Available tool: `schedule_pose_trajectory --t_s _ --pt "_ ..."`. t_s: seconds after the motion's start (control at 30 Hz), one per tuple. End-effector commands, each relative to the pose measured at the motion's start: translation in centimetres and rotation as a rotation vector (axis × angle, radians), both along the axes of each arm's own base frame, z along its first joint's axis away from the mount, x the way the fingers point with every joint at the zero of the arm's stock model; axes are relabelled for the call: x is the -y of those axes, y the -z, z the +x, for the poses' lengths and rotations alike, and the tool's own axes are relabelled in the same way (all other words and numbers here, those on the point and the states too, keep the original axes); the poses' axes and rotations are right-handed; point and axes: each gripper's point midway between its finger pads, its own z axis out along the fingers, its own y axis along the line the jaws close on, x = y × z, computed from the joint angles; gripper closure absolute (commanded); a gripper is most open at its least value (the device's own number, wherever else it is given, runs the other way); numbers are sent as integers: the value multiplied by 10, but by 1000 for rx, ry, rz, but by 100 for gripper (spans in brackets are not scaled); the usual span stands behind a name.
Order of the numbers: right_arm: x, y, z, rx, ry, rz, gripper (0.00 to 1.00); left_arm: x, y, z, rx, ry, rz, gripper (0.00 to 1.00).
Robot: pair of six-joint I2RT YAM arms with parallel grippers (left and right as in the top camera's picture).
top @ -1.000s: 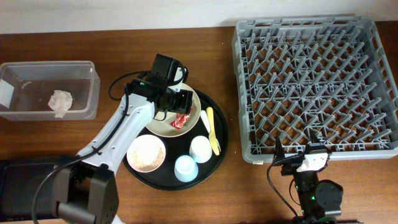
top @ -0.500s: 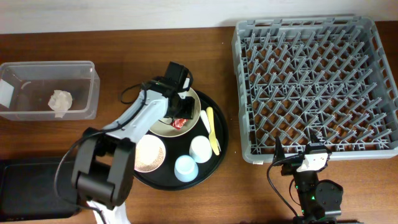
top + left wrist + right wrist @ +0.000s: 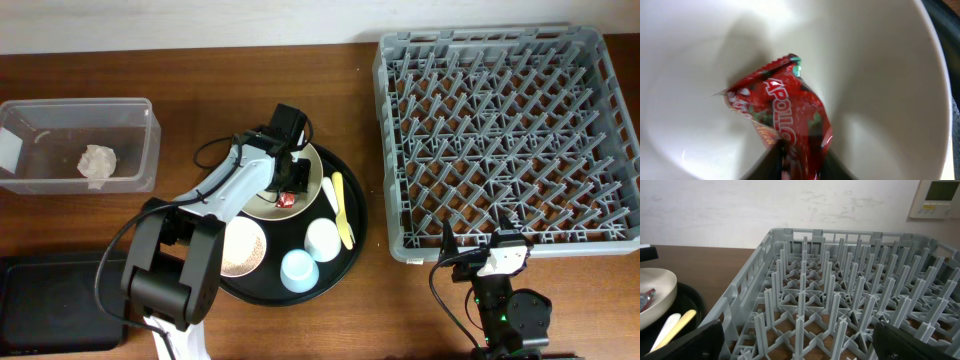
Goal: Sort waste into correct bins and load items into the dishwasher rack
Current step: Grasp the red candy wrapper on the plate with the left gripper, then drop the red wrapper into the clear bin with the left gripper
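Red wrapper (image 3: 785, 115) in cream bowl (image 3: 880, 75) — left hand (image 3: 790, 156) newly down, pinched on it.

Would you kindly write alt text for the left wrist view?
A crinkled red snack wrapper lies in the large cream bowl, seen close up. Blurred fingers of the left end effector flank the wrapper's lower end at the bottom edge.

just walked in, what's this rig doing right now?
The left gripper is down inside the cream bowl on the round black tray. Its fingers are at the lower end of the red snack wrapper; whether they have closed on it is unclear. The paper wad already lies in the clear tub. Nothing is loaded in the dishwasher rack yet. The right gripper is open, parked at the rack's near edge.
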Motion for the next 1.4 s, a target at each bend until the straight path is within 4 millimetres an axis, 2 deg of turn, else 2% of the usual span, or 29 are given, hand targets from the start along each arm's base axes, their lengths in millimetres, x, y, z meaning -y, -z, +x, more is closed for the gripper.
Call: schedule_pose_trajectory --t_s 0.0,0.07,0.13,0.17,0.2,0.27,0.3,0.33,0.43,0.47,0.5,0.53,0.57,0.63,0.7,0.77,0.9,0.93,0.97,1.0,1.07,1.1,1.13,1.17,1.2,1.23,1.27,1.3,1.37 --pt "-1 2 0 -5 -1 7 2 0 6 -2 -13 1 9 100" --pt "-1 2 0 -5 -1 7 2 1 -10 5 26 -2 -4 99" --pt "-1 2 0 -5 -1 7 2 -11 -59 28 143 -46 -50 100" --pt "-1 2 0 -5 0 7 2 -38 -104 45 250 -116 -70 100" --pt "-1 2 0 -5 -1 7 2 -69 -131 53 321 -186 -56 99" --pt "-1 2 0 -5 0 7 2 -135 -174 58 427 -334 -26 100" --pt "-1 2 0 -5 -1 7 2 -175 -193 57 476 -422 -15 100" --pt "-1 2 0 -5 0 7 2 -224 -210 52 525 -529 6 100" --pt "-1 2 0 -5 -1 7 2 -325 -212 34 547 -752 62 100" --pt "-1 2 0 -5 0 7 2 -347 -212 31 562 -798 74 100" --pt "-1 2 0 -5 -1 7 2 -362 -210 30 569 -829 84 100" --pt "-1 2 0 -5 0 7 2 -367 -206 30 564 -839 87 100" --pt "-1 2 0 -5 0 8 2 -374 -188 38 540 -845 89 100" --pt "-1 2 0 -5 -1 7 2 -375 -163 47 497 -840 79 100" --pt "-1 2 0 -5 -1 7 2 -368 -118 68 436 -802 0 100" --pt "-1 2 0 -5 0 7 2 -360 -102 77 416 -774 -56 100" --pt "-1 2 0 -5 -1 7 2 -349 -93 82 395 -745 -110 100" --pt "-1 2 0 -5 -1 7 2 -349 -93 82 394 -745 -110 79" --pt "-1 2 0 -5 0 7 2 -349 -92 81 393 -746 -110 50" --pt "-1 2 0 -5 -1 7 2 -349 -93 82 398 -745 -110 37" --pt "-1 2 0 -5 -1 7 2 -350 -107 85 428 -728 -102 37" --pt "-1 2 0 -5 -1 7 2 -351 -131 86 473 -723 -102 37" --pt "-1 2 0 -5 0 8 2 -350 -147 85 500 -720 -101 37" --pt "-1 2 0 -5 0 7 2 -344 -190 77 577 -707 -101 37" --pt "-1 2 0 -5 0 7 2 -329 -218 60 593 -715 -123 32" --pt "-1 2 0 -5 -1 7 2 -295 -234 36 541 -686 -202 8" --pt "-1 2 0 -5 0 8 2 -246 -236 0 406 -610 -311 1" --pt "-1 2 0 -5 0 7 2 -213 -231 -28 289 -568 -345 1" --pt "-1 2 0 -5 -1 8 2 -172 -217 -60 122 -504 -351 1"
